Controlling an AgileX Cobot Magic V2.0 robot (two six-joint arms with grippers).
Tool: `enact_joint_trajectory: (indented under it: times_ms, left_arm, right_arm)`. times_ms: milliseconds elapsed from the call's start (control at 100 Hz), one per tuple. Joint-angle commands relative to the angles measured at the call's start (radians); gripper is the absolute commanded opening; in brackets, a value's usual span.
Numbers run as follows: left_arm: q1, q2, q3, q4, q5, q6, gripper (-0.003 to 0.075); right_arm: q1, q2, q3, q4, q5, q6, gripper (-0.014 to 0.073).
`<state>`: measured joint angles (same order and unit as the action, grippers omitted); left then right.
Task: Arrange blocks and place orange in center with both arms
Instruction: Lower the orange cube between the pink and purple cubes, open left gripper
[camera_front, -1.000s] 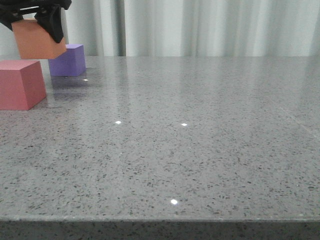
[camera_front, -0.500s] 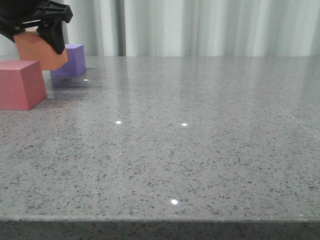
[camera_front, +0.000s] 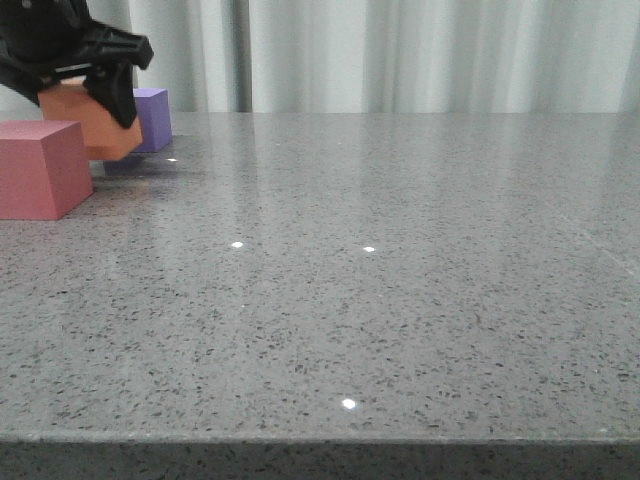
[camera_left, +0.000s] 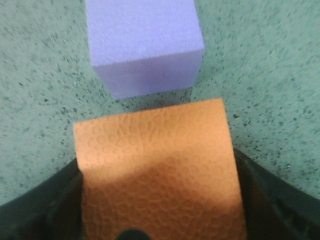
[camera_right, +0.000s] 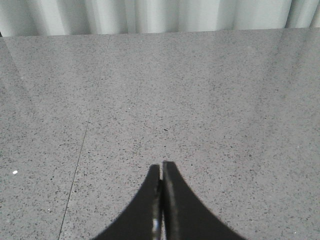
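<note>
Orange cube (camera_left: 157, 170), dimpled foam, clamped in left end effector (camera_front: 85, 75).

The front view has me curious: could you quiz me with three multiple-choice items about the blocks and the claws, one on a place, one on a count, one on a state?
1. Where is the orange block?
A. Lying alone at the table's near edge
B. Held in the left claw, between the pink-red block and the purple block
C. Stacked on top of the purple block

2. How many blocks are in sight?
A. Two
B. Three
C. Five

3. What state is the right claw in?
A. Shut, holding nothing
B. Wide open
C. Shut on a purple block

Answers:
1 B: the front view shows dark fingers clamped on the orange block's sides, with the other two blocks on either side of it.
2 B: one pink-red, one orange, one purple.
3 A: in the right wrist view its tips meet over bare table.
</note>
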<state>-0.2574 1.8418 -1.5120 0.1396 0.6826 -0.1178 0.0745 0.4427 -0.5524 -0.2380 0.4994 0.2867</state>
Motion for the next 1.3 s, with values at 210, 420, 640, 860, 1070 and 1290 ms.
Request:
enact_joint_trajectory:
  times_ms: [210, 420, 640, 860, 1070, 1290]
  left_arm:
    - [0.0, -0.037, -0.026, -0.011, -0.049, -0.001, 0.037]
    - [0.0, -0.034, -0.026, -0.011, -0.035, -0.001, 0.0371]
    - [0.0, -0.012, -0.026, -0.011, -0.027, -0.001, 0.0391]
    - [0.0, -0.007, -0.026, -0.011, -0.029, -0.001, 0.0638]
    - [0.0, -0.036, -0.026, 0.001, -0.027, -0.001, 0.0681]
    - [0.0, -0.159, -0.026, 0.011, -0.027, -0.001, 0.0681]
  right_arm:
    - [-0.007, 0.004, -0.025, -0.024, -0.065, 0.0, -0.0069]
    - [-0.007, 0.004, -0.025, -0.024, -0.065, 0.0, -0.0069]
    - [-0.007, 0.004, -0.025, -0.024, -0.065, 0.0, -0.0069]
    - [-0.007, 0.004, -0.025, -0.024, -0.065, 0.0, -0.0069]
    - [-0.007, 0.004, -0.025, -0.024, -0.065, 0.0, -0.0069]
    - [-0.007, 0.004, -0.025, -0.024, -0.065, 0.0, -0.0069]
